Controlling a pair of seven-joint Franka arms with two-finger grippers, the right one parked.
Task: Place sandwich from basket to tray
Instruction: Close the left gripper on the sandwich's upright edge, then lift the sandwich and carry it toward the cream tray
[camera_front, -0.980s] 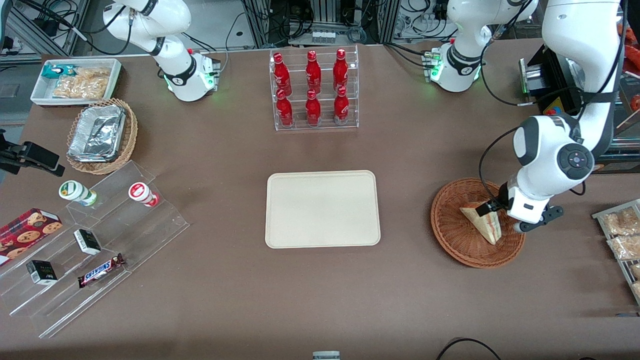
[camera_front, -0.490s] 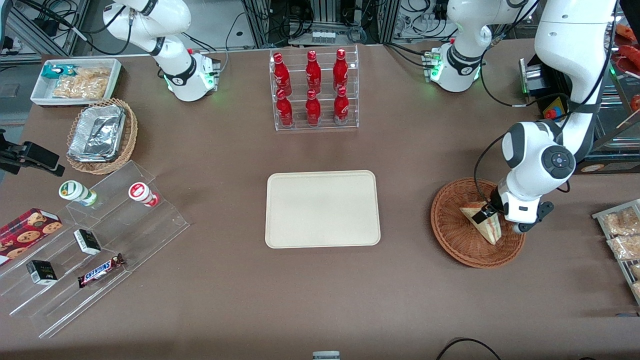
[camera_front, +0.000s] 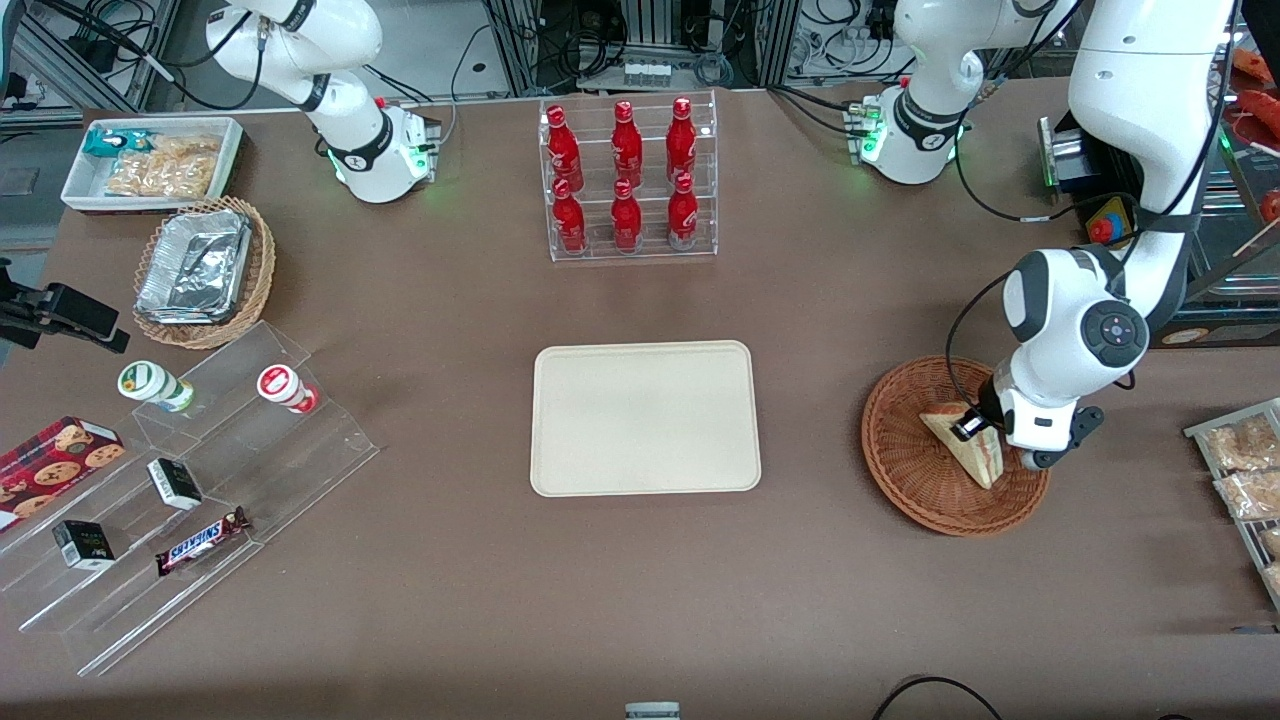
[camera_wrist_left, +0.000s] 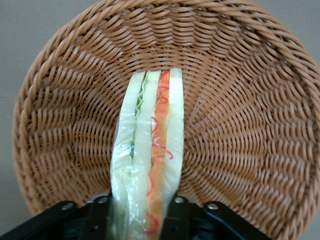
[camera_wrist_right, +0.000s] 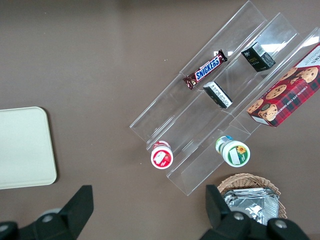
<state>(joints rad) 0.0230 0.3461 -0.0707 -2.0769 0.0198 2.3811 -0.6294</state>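
Note:
The sandwich (camera_front: 965, 450), a pale wedge with red and green filling, lies in the reddish-brown wicker basket (camera_front: 920, 490) toward the working arm's end of the table. My left gripper (camera_front: 975, 425) is down in the basket, its fingers closed against both bread faces of the sandwich's wide end. In the left wrist view the sandwich (camera_wrist_left: 150, 150) stands on edge between the gripper's (camera_wrist_left: 140, 215) black fingers, over the basket's weave (camera_wrist_left: 250, 100). The cream tray (camera_front: 645, 418) lies flat at mid-table, bare, and also shows in the right wrist view (camera_wrist_right: 22, 147).
A clear rack of red bottles (camera_front: 628, 180) stands farther from the camera than the tray. A stepped acrylic stand with snacks (camera_front: 190, 480), a tan basket of foil containers (camera_front: 200, 270) and a white bin (camera_front: 150, 160) lie toward the parked arm's end. Bread packets lie in a bin at the working arm's end.
The left arm's wrist has shifted slightly toward the tray and lowered onto the sandwich. The sandwich stays in the basket.

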